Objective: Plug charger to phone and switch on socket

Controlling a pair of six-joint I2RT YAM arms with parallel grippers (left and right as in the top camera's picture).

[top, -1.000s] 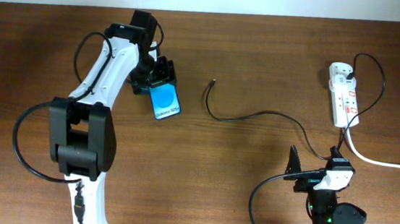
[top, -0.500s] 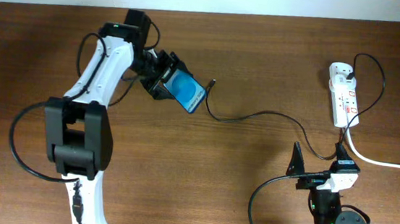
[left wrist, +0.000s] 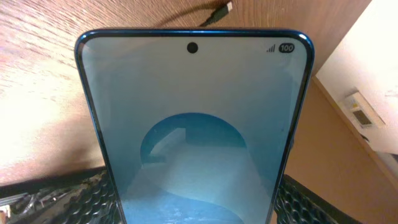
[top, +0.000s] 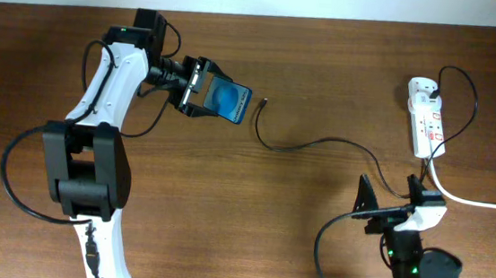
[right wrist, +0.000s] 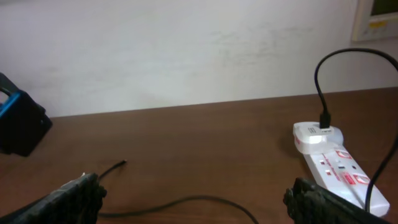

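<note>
My left gripper (top: 200, 88) is shut on the phone (top: 230, 102), a flat phone with a blue screen, held above the table with its free end towards the right. The screen fills the left wrist view (left wrist: 193, 130), with the fingers at its sides. The charger (top: 306, 145) is a thin black cable curving across the table; its plug tip (top: 263, 102) lies just right of the phone and shows in the left wrist view (left wrist: 222, 10). The socket (top: 426, 117) is a white power strip at the far right, also in the right wrist view (right wrist: 333, 163). My right gripper (right wrist: 193, 202) is open and empty near the table's front.
A thick white cord (top: 472, 200) runs from the socket towards the right edge. A black cable loops from the socket's far end (right wrist: 329, 81). A white wall (right wrist: 186, 50) stands behind the table's far edge.
My left gripper lifted the phone and swung it from pointing down to pointing right, ending beside the plug tip. The right arm shifted only slightly.
</note>
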